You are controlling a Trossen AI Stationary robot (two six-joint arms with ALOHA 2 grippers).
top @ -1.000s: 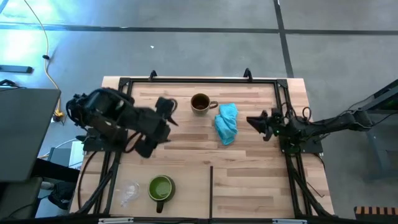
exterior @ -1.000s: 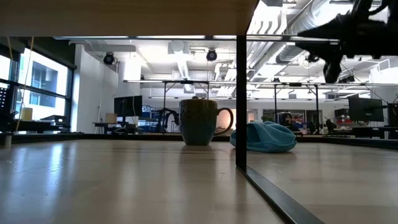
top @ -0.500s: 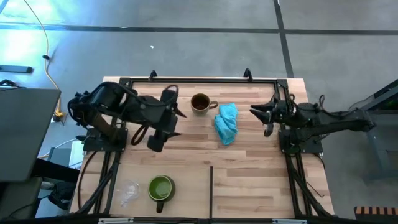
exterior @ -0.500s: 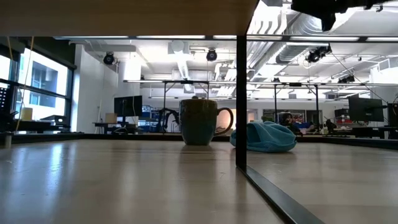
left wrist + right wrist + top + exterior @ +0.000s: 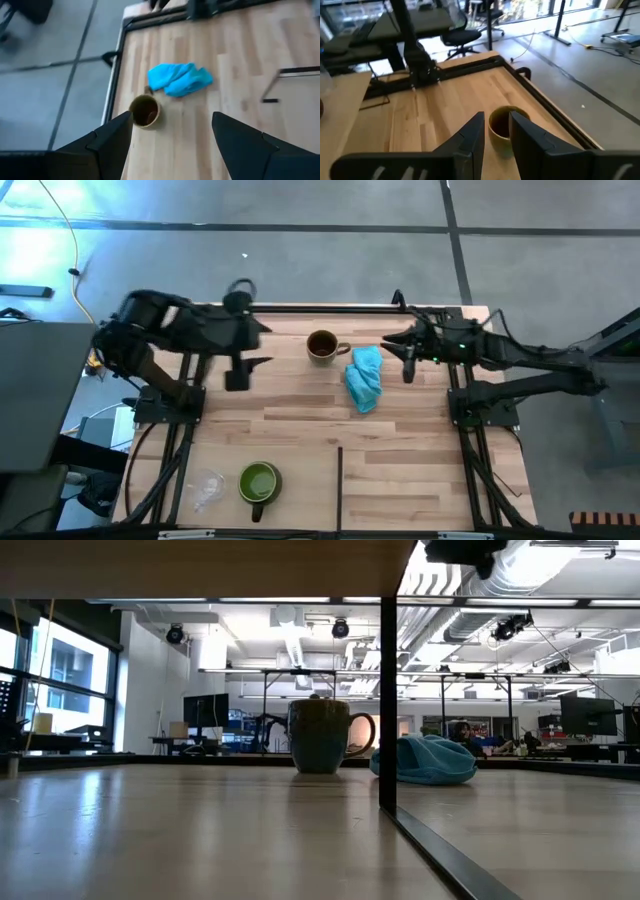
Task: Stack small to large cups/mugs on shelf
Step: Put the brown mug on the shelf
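Note:
The brown mug (image 5: 322, 346) stands upright on the pale wood at the far middle, its handle toward a crumpled light-blue cloth (image 5: 365, 377). Near the left front corner stand the green mug (image 5: 258, 482) and the tiny clear cup (image 5: 207, 488). The shelf (image 5: 420, 490) is the near wooden panel with a thin dark seam; its underside (image 5: 200, 565) shows in the low view. My left gripper (image 5: 248, 370) hovers open, left of the brown mug. My right gripper (image 5: 396, 352) hovers right of the cloth, its fingers (image 5: 470, 135) a narrow gap apart, holding nothing.
Black frame rails (image 5: 320, 308) run along the far edge and both sides. A dark upright post (image 5: 388, 700) stands under the shelf in the low view. Bare wood lies between the brown mug and the green mug.
My right gripper has risen to the top edge of the low view, gone toward the far edge and the brown mug, and rolled. My left gripper has swung toward the far left of the table and rolled. The mugs, cup and cloth have kept still.

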